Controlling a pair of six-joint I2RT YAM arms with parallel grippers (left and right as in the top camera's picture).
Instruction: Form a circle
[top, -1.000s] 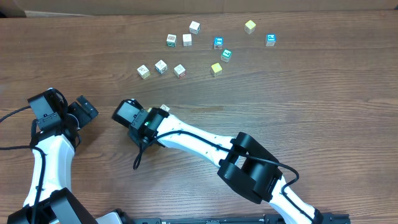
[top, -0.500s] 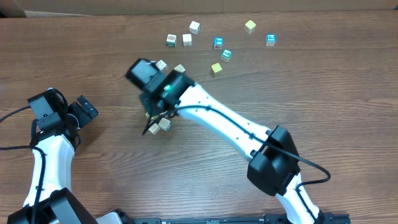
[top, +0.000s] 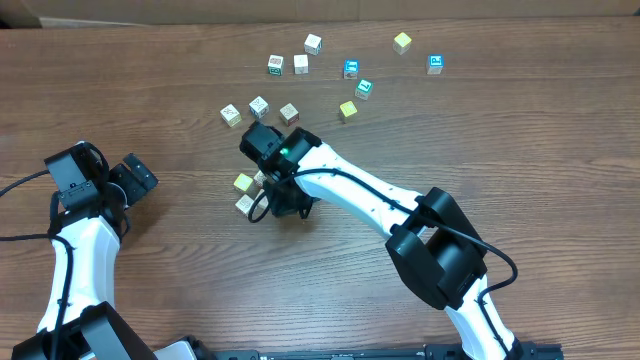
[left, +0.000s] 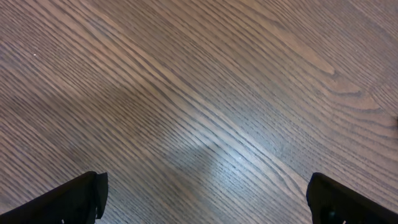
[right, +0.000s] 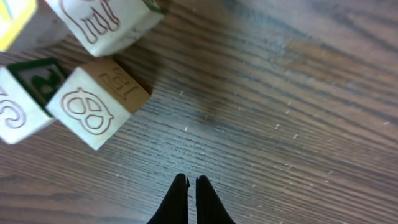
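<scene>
Closest to me on the left, my left arm stands folded at the near edge of the table (top: 540, 150), well apart from the blocks. The left gripper (left: 214, 198) is spread wide, and its wrist camera shows only bare wood grain between the two fingertips.

My right arm reaches from the near right corner on a long diagonal toward the table's middle, elbow raised and wrist bent downward. The right gripper (right: 191, 190) has its fingertips pressed together with nothing between them, pointing down just above the wood.

Just beside those tips, on their left, sits a small group of cubes (top: 248, 194). It is a tight cluster of four, with the yellow cube (top: 243, 182) and three pale printed ones touching or nearly so. The gripper is close to the cluster, but I can't tell whether it touches it.

Farther out, the loose cubes (top: 259, 107) lie scattered toward the far side, with a row of three nearest, then green, blue and white ones beyond
</scene>
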